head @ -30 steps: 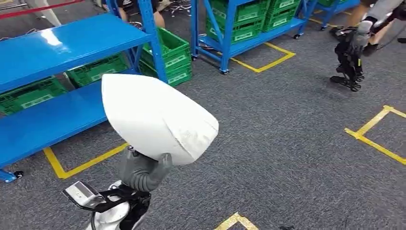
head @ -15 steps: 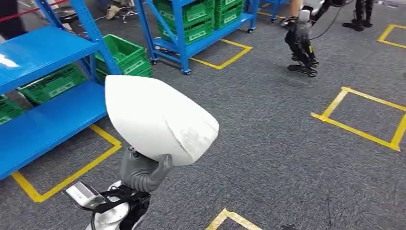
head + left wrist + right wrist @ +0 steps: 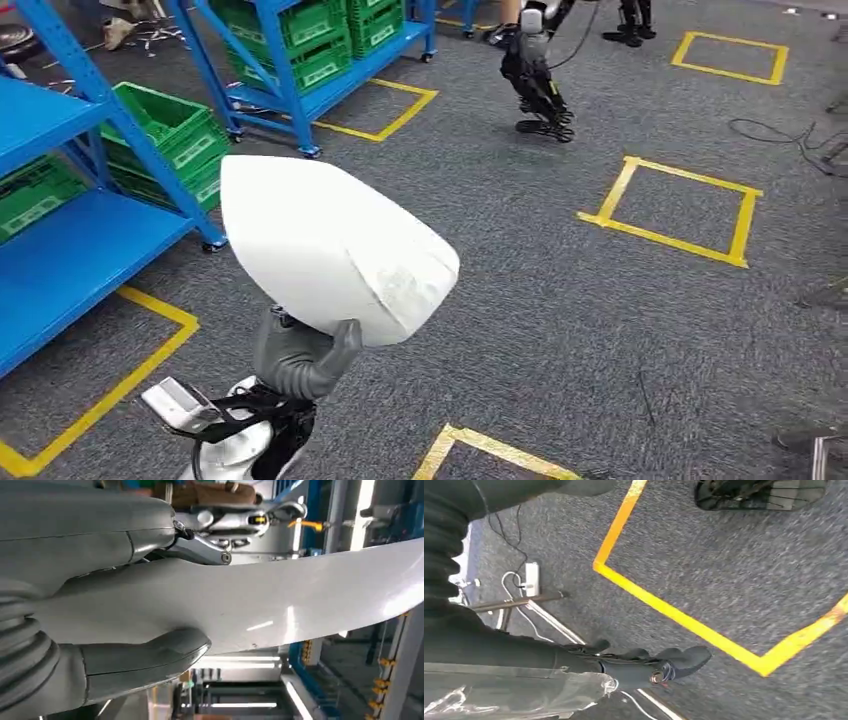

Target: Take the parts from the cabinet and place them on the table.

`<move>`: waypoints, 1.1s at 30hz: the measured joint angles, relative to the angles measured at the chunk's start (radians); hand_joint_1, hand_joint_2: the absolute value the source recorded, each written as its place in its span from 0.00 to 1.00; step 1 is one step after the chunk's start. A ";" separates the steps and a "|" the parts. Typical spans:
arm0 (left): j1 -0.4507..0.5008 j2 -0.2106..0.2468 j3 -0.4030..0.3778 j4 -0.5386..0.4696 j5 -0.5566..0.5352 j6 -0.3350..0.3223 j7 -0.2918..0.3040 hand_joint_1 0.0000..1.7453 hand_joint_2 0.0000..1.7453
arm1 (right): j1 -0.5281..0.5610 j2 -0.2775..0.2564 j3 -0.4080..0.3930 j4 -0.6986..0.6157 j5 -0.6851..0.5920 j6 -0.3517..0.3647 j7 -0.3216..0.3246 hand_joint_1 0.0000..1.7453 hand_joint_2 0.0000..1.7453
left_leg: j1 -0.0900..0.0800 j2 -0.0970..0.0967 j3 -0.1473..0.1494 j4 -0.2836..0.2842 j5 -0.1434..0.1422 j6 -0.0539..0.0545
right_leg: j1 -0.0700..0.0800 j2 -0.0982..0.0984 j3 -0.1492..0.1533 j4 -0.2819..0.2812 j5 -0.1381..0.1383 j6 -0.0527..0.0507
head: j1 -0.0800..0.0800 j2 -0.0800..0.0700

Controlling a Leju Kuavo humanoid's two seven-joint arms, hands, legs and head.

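Blue shelving (image 3: 60, 250) with green crates (image 3: 165, 125) stands at the far left, then the left hand (image 3: 300, 355) grips from below a large white part (image 3: 330, 250) raised over grey carpet (yellow-taped squares (image 3: 672, 210) rightward), while the right hand (image 3: 644, 667) hangs with fingers loosely curled, empty.

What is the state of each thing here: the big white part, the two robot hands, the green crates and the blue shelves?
Large white rounded shell part: held up off the floor, resting on the left hand.
Left hand: grips the part from below, thumb pressed on it.
Right hand: hangs over the grey carpet, holding nothing; fingers' pose unclear.
Green plastic crates: stored on the blue shelves.
Blue metal shelf rack: standing, nearest shelf bare.
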 joint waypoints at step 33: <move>-0.041 0.005 -0.021 0.113 0.176 -0.129 0.063 1.00 1.00 | -0.003 -0.004 0.029 -0.002 0.048 -0.088 0.143 0.00 1.00 | -0.008 -0.072 -0.026 0.012 0.016 -0.013 | 0.004 0.050 0.024 -0.031 -0.018 -0.015 | -0.009 0.000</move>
